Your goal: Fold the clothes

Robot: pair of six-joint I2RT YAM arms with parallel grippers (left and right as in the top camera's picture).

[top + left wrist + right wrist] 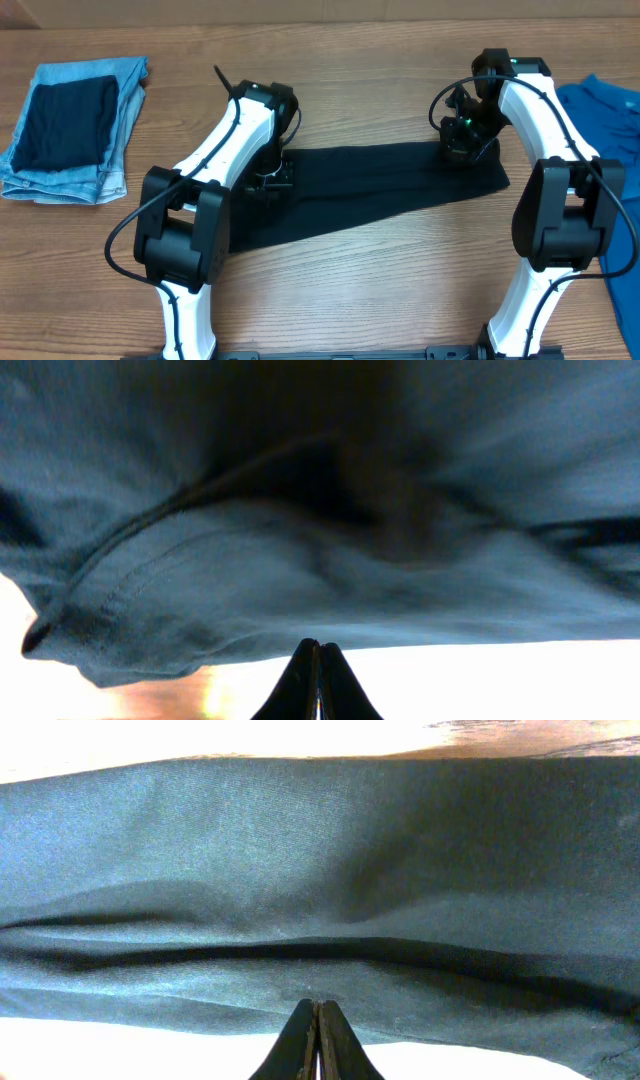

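The black shirt (380, 185) lies in the middle of the desk (380, 300). It is folded into 1 long strip between the 2 arms. The left end effector (270, 178) is over its left end. The right end effector (463, 148) is over its right end. Both are pressed together right at the edge of the cloth. I cannot tell if cloth is caught between the tips.

The step looks like grabbing both ends for the next fold. To do it well, each side needs a good bite of all the layers, not just the top one. Then both arms should lift together at the same height, so the thin cloth does not slip or twist.

From above, the arms cover both grab spots. The wrist views are very close and the left one is blurry, so no neck or tag can be made out. The blue cloth (605, 110) on the right is cut off.
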